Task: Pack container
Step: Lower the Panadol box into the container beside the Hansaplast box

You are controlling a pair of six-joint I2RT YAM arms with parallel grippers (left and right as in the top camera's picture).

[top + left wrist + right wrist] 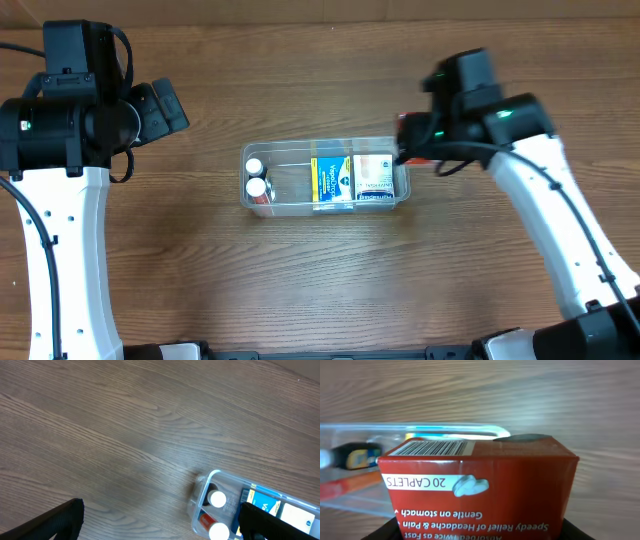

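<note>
Overhead: left gripper (160, 519) near the table's (320, 300) far-left corner, fingers spread wide, holding nothing. Container (290, 150) at table centre, holding white-capped bottles (255, 177) and boxes (350, 178). Right gripper (408, 140) clamped on red box (480, 490) at container's right end.

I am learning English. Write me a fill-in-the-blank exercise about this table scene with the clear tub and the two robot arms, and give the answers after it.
1. The right gripper holds a ___ cardboard box beside one end of the clear rectangular plastic container.
2. The white label on this box reads "20 ___".
3. Inside the container stand ___ small bottles with white caps.
4. The left gripper, away from the container, is not shut but ___.

Missing words: red; CAPLETS; two; open.
</note>
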